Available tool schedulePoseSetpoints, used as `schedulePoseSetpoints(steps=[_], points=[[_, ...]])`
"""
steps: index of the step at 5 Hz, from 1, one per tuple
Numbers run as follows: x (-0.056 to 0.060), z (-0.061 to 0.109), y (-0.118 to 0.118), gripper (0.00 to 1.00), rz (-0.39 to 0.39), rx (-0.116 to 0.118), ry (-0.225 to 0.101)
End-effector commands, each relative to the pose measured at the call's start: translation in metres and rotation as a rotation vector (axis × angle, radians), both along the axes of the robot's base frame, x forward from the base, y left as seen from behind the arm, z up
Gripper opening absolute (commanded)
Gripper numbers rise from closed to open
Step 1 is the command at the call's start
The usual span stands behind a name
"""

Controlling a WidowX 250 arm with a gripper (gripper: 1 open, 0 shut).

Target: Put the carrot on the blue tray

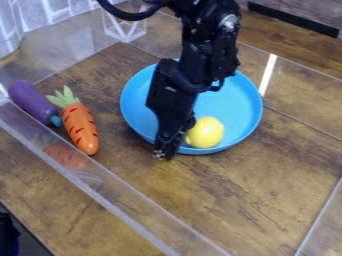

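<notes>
Claw closed by tray; carrot on table.
The dark claw is closed, tips at the near rim of the blue tray, whose middle is hidden by the arm, itself cut off above. The lemon is held in the tray. The carrot is laid on the wooden table beside it, long axis slanted, leaves up-left, tip down-right, near the eggplant.

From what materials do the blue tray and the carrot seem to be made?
The blue tray looks like smooth plastic, slightly glossy: its color is even and the raised rim looks molded. The carrot may be hard plastic or painted wood, with a soft sheen; dark ridge lines cross its orange body, but the picture cannot settle which.
</notes>
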State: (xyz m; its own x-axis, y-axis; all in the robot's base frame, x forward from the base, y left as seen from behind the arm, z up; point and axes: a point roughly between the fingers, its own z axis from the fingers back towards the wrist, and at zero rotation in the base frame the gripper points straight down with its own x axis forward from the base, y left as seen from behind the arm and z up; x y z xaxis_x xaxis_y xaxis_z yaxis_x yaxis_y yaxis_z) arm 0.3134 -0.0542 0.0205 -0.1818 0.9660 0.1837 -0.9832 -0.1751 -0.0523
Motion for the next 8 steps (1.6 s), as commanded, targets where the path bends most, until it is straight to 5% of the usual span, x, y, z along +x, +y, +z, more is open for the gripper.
schedulePoseSetpoints(steps=[1,2,5,8], points=[[-0.009,-0.002,-0.018,1.0,-0.021,-0.003,0.026],[-0.02,0.005,-0.019,0.0,-0.004,0.002,0.029],[-0.03,0.018,0.001,0.0,0.277,0.017,0.032],[-0.037,0.04,-0.003,0.0,0.357,0.027,0.03]])
